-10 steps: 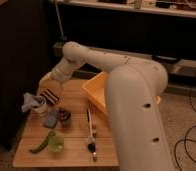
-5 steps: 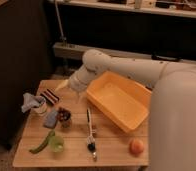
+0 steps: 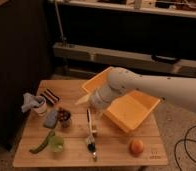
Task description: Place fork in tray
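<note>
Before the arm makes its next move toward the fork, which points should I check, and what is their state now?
1. Fork lies free on the table: ok.
2. Gripper open and empty, beside the left wall of the tray: ok.
3. Gripper centred over the fork: not ok, it hangs near the fork's far end.
4. Brush apart from the fork: cannot tell, they lie very close.
5. Tray has bare floor for the fork: ok.
</note>
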`<state>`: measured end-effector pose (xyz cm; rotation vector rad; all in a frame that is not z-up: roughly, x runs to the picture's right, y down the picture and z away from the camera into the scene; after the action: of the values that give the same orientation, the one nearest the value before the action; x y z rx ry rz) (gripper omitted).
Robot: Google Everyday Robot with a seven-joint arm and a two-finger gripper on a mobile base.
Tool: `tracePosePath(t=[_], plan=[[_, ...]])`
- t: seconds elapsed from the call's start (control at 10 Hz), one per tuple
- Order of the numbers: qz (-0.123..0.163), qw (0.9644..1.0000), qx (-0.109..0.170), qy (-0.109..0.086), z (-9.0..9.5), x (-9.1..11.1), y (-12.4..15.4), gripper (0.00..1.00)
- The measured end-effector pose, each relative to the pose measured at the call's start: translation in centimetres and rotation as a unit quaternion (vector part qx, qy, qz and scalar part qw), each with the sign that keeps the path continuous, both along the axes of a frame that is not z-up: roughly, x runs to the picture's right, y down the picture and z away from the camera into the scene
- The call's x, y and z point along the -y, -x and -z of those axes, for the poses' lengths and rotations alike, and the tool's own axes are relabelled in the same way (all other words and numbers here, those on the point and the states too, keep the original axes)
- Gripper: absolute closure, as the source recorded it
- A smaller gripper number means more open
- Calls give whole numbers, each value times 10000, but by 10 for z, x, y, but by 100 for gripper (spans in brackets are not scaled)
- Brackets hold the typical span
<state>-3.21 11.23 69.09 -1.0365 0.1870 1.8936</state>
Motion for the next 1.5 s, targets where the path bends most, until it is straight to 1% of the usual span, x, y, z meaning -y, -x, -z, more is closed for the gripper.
tracePosePath(t=[0.1, 0.2, 0.3, 0.5, 0.9, 1.1, 1.3, 1.4, 1.5], plan=[[-93, 9996, -275, 0, 4, -20, -25, 30], [-207, 9982, -569, 13, 5, -36, -39, 30], [-365, 9955, -870, 47, 4, -51, -50, 30], [-549, 9914, -1185, 75, 4, -65, -63, 30], [-562, 9912, -1196, 87, 2, -68, -62, 30], [-610, 9922, -1073, 165, -8, -72, -59, 30], [-631, 9949, -766, 191, -38, -87, -58, 30], [-634, 9960, -614, 160, -49, -93, -57, 30], [-630, 9970, -430, 90, -58, -98, -55, 30]])
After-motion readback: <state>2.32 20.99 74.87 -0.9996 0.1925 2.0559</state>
